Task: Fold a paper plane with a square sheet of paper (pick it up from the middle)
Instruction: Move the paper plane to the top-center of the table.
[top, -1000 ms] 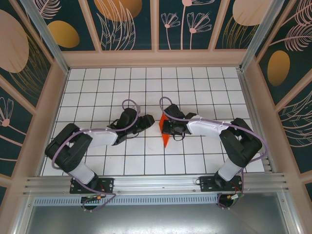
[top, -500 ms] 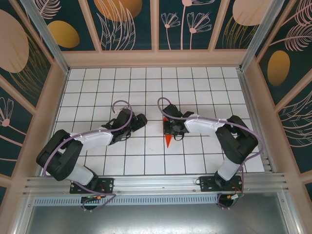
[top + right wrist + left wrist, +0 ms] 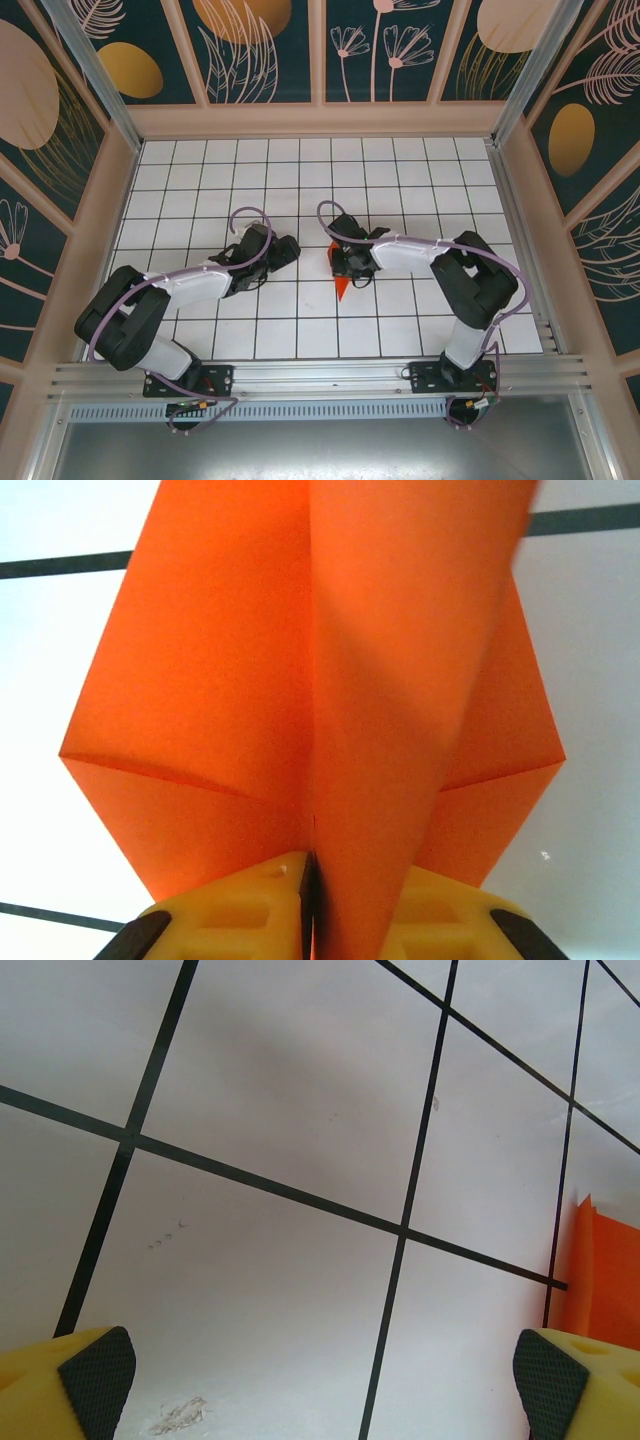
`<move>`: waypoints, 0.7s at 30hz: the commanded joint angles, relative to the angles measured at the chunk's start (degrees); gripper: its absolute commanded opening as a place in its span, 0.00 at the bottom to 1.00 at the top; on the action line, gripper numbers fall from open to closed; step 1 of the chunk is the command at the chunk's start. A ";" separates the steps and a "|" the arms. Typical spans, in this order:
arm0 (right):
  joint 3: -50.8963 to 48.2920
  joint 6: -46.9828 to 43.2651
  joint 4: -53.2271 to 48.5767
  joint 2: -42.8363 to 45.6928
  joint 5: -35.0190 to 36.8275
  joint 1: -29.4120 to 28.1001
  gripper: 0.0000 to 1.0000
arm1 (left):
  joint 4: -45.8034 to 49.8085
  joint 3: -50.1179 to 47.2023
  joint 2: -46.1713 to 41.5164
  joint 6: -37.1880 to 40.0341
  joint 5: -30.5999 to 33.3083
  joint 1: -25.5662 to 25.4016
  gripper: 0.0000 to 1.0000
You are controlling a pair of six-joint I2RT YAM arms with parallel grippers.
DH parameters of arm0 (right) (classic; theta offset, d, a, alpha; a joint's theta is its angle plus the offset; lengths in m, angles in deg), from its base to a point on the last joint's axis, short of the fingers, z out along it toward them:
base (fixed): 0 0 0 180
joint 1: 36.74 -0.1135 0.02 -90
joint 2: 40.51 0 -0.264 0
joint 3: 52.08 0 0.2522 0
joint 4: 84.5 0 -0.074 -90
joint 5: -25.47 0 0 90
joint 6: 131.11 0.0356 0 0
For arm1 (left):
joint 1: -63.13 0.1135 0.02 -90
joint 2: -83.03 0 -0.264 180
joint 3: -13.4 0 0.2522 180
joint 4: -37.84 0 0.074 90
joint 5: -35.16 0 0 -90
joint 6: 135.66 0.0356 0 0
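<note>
Your right gripper [image 3: 312,912] has its yellow fingers [image 3: 235,920] drawn almost together on the centre fold of the paper plane [image 3: 300,660]. From the wrist camera the crease runs straight down between them, and the wings spread to either side above the white tiled table [image 3: 40,640]. How firmly it pinches is hard to judge this close up. From above, you will find the paper plane [image 3: 340,287] near the middle of the table, partly under that gripper [image 3: 347,262], its pointed tip facing the arm bases. Your left gripper [image 3: 320,1385] stands wide open with nothing in it (black pads [image 3: 95,1380] sit at the two bottom corners of its view). It is low over the tiles, just left of the paper's orange edge.
</note>
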 commanded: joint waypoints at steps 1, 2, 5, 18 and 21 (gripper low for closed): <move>0.87 0.99 -1.64 -3.60 1.51 -1.14 0.18 | 1.40 1.10 0.90 0.71 1.36 0.17 0.99; 1.18 0.76 -2.25 -4.10 2.28 -1.15 0.18 | 1.68 1.30 0.98 0.75 1.31 0.14 0.98; 3.59 -0.83 -5.14 -4.34 6.05 -1.10 0.12 | 2.88 1.98 0.93 1.32 1.51 0.25 0.99; 10.40 -11.52 -8.60 -5.96 10.72 2.24 0.05 | 4.15 1.80 0.36 1.36 2.72 0.16 0.99; 11.12 -10.85 -8.61 -7.37 10.43 2.28 0.09 | 4.00 1.89 0.82 1.37 2.50 0.14 0.99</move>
